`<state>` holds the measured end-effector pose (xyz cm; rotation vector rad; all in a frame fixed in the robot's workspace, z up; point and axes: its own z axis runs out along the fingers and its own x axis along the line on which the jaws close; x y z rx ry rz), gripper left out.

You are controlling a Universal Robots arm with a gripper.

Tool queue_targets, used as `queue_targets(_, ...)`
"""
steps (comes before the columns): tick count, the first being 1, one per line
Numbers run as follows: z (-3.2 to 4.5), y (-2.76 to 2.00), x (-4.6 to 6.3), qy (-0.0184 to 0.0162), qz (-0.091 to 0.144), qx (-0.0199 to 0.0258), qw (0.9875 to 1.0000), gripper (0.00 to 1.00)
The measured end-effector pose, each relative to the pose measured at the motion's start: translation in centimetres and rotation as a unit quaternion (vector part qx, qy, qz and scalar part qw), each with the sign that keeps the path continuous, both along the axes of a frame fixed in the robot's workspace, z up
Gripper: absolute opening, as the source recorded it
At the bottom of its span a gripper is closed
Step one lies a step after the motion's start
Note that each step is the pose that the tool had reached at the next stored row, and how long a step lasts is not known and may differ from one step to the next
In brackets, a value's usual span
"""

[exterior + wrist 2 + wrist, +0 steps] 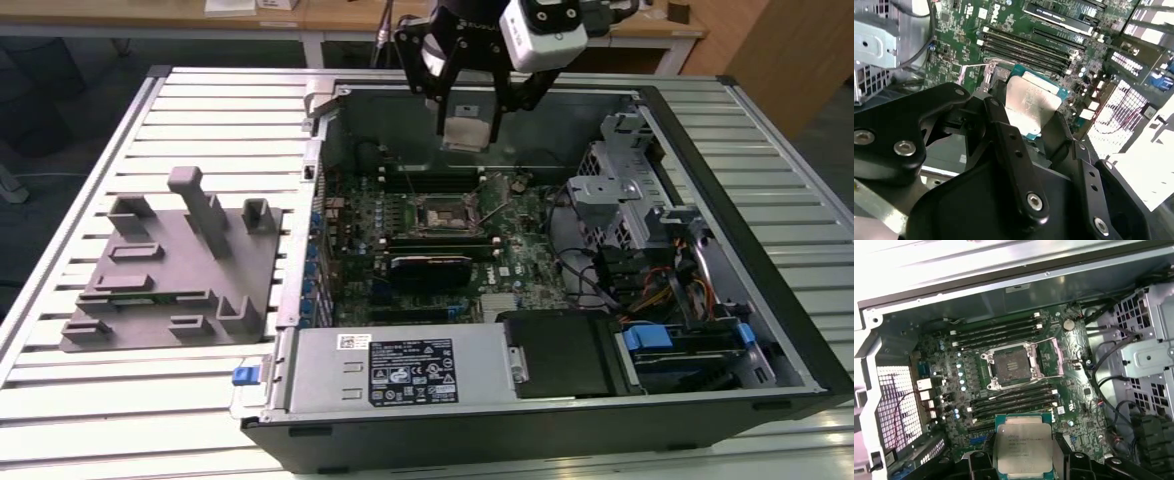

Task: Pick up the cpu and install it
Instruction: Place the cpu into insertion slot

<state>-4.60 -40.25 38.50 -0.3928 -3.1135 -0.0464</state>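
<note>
The cpu (467, 133), a flat square chip with a pale silver top and a green rim, hangs in the air over the far part of the open computer case (747, 250). My gripper (469, 128) is shut on it, one black finger on each side. Both wrist views show the cpu (1031, 100) (1024, 445) clamped between the fingers (1004, 135). Below it the motherboard's socket (1010, 365) lies open with its metal frame lifted, and nothing sits in it. In the exterior view the held chip is nearer the camera than the socket.
A grey moulded fixture (174, 270) stands on the slatted table (94, 400) at the exterior view's left. Inside the case are a power supply (400, 370), a metal drive cage (627, 190), loose cables (667, 290) and memory slots (999, 330) on both sides of the socket.
</note>
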Motion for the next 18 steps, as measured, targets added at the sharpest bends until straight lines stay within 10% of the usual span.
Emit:
queue_targets(9, -0.10, 0.06, 0.00, 0.0000, -0.054, -0.0046, 0.9985, 0.53)
queue_targets(18, -0.19, 0.15, 0.01, 0.0002, -0.109, -0.0068, 0.9940, 0.53)
